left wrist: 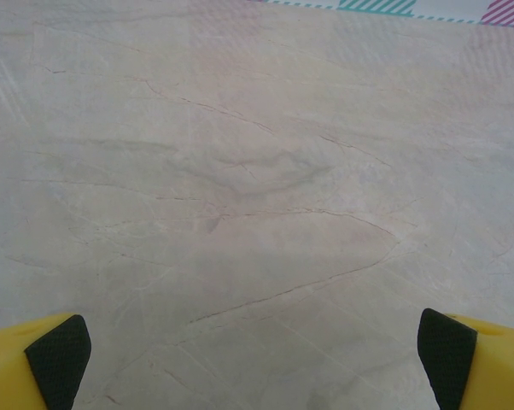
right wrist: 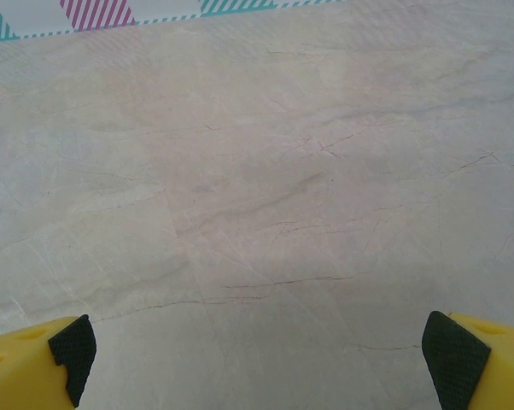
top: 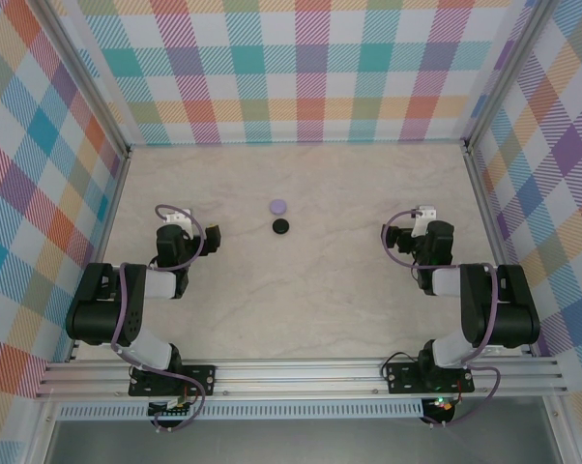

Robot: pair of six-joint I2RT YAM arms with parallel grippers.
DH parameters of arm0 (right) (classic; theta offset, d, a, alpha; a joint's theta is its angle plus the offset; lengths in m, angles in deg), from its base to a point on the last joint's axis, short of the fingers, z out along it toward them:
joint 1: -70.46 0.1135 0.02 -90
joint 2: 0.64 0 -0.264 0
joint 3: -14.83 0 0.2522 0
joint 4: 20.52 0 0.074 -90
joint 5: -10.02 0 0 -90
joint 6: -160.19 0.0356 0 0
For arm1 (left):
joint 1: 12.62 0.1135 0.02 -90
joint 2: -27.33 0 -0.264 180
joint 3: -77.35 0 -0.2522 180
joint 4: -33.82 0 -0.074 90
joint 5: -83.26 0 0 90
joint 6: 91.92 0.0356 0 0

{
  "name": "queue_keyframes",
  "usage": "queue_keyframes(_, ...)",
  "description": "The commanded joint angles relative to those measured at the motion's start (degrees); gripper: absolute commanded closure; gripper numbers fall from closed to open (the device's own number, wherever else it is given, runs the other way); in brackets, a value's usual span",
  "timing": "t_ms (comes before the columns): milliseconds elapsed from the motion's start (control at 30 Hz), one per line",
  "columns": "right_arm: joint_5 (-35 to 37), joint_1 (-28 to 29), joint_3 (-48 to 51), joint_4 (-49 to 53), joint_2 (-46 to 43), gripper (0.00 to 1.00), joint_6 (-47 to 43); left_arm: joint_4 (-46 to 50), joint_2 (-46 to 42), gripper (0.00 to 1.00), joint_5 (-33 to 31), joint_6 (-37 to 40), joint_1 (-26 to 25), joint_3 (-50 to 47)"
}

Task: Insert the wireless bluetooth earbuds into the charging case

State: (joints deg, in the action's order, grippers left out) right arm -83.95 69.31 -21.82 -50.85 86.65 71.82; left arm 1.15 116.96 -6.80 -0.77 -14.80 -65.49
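Note:
Two small round charging cases lie together at the table's middle in the top view: a lilac case (top: 277, 206) and, just in front of it, a black case (top: 281, 226). Both look closed. The earbuds are out of view. My left gripper (top: 182, 232) hovers to the left of the cases, well apart from them. Its yellow fingers with black pads (left wrist: 59, 357) stand wide open over bare table. My right gripper (top: 421, 232) hovers to their right, also apart. Its black pads (right wrist: 449, 354) are spread wide and nothing lies between them.
The pale marble table (top: 320, 290) is boxed in by checkered walls (top: 301, 68) at the back and both sides. Metal rails (top: 301, 375) carry the arm bases along the near edge.

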Motion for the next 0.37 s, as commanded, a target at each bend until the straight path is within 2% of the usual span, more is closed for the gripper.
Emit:
queue_keyframes(0, -1.13, -0.20, -0.90, -1.78, 0.07, 0.00, -0.57, 0.44, 0.11, 0.00, -0.59, 0.74, -0.37, 0.86)
queue_keyframes(333, -1.23, -0.19, -0.75, -1.95, -0.02, 0.00, -0.53, 0.55, 0.15, 0.00, -0.65, 0.74, -0.37, 0.86)
